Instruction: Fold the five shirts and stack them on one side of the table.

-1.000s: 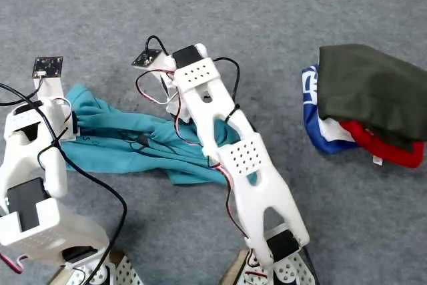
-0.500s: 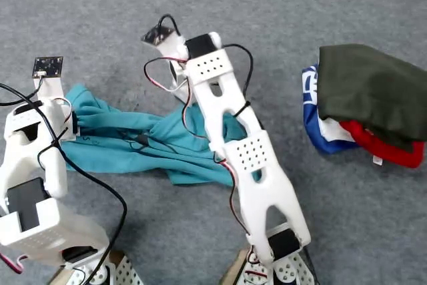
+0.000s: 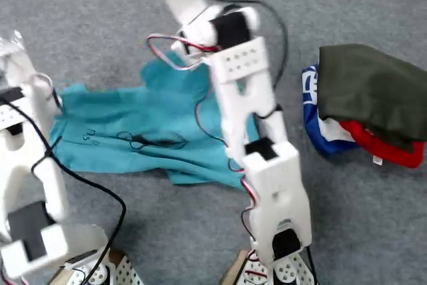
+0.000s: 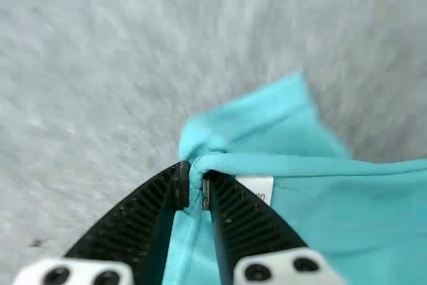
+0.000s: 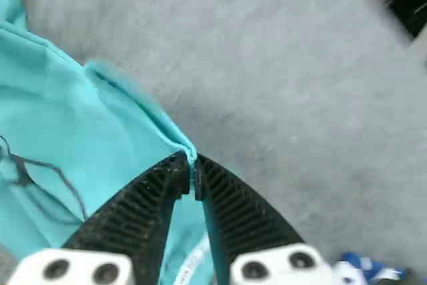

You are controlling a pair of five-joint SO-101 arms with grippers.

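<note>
- On the left gripper (image 4: 193, 181), the fingers (image 4: 147, 215) are drawn almost together and pinch a bunched fold of the teal shirt (image 4: 320, 191) right at the tips. A small nub of cloth pokes out just past them.
- A white neck label (image 4: 255, 188) is sewn inside the shirt, just beside one finger of that grip.
- On the right gripper (image 5: 193, 171), the fingers (image 5: 133, 215) are closed on a thin edge of the same shirt, with the hem caught between the tips. Cloth spreads away to one side of the fingers; the grey table (image 5: 300, 65) lies ahead of them and to the other side.
- High view: the teal shirt is stretched out between the two grips, with a black print (image 3: 143, 140) facing up. I cannot tell how much of it is off the table.
- Well apart from both sets of fingers, out past the right arm, sits a pile — an olive shirt (image 3: 370, 91) on top, with a red shirt (image 3: 390, 151) and a blue shirt (image 3: 317, 125) showing beneath it.
</note>
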